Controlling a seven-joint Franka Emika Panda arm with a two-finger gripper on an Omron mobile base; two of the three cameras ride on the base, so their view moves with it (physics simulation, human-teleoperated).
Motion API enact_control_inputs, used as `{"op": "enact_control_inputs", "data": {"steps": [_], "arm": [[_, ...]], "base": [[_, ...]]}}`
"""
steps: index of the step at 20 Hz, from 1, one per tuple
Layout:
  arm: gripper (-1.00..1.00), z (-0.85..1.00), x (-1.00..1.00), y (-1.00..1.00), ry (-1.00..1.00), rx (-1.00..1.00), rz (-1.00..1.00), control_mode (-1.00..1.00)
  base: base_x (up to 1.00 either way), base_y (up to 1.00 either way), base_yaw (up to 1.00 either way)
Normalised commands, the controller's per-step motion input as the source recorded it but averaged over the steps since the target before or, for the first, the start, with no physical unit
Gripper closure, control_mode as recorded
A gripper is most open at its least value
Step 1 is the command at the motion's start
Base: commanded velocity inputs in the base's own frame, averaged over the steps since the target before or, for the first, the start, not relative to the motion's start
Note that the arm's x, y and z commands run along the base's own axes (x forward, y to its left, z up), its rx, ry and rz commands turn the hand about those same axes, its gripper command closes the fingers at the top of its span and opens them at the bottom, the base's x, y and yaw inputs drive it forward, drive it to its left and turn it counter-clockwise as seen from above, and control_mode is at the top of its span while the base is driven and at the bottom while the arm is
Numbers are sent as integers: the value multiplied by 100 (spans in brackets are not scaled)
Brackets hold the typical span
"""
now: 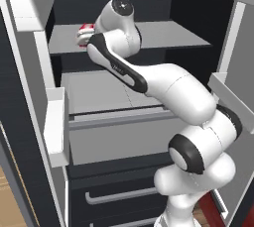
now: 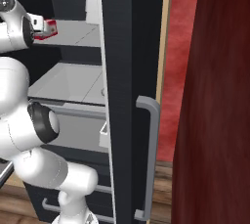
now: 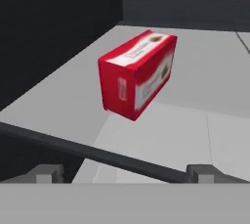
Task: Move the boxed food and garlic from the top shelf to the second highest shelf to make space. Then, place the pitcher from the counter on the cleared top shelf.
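End effector [image 3: 125,173]: two grey fingertips [image 3: 46,173] at the bottom of the hand view, set wide apart with nothing between them — open, holding nothing. It faces the boxed food [image 3: 138,75] from in front, across a gap; no contact.

Boxed food: one carton, bright red, white label patches on its top and on two side faces. It rests on its base on the top shelf [image 3: 205,76], turned at an angle so one corner points toward the camera. A dark bar crosses the hand view between the fingertips and the box; probably the shelf's front edge, though the angle is too poor to be sure.

Left base view: the red box [image 1: 85,34] shows as a small patch at the left end of the top shelf [image 1: 163,35], mostly hidden behind the arm's wrist. The arm [image 1: 163,85] rises from the lower right and bends up and left to that shelf. Right base view: the same box [image 2: 49,28] sits just right of the wrist on the light-grey slab [image 2: 80,33].

Count of shelves in the left base view: three grey slabs — the top one, a second shelf [image 1: 99,92] below it and a third under that. Under those, two dark drawer fronts [image 1: 114,191] with grey bar handles.

Right base view also gives one open fridge door [image 2: 129,96], dark, edge-on, with one grey handle [image 2: 152,154], and a red wall [image 2: 178,61] beyond.
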Motion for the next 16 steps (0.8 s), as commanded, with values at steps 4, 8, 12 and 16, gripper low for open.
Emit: {"op": "enact_control_inputs", "data": {"steps": [4, 8, 12, 16], "arm": [[-100, -4, 12, 38, -4, -6, -9, -100], [-100, -3, 22, 28, -2, -2, -11, -100], [-100, -1, 29, 2, -1, 0, -12, -100], [-100, -2, 31, 0, 0, 0, -11, -100]], "base": [[0, 0, 0], [0, 0, 0], [0, 0, 0], [0, 0, 0]]}}
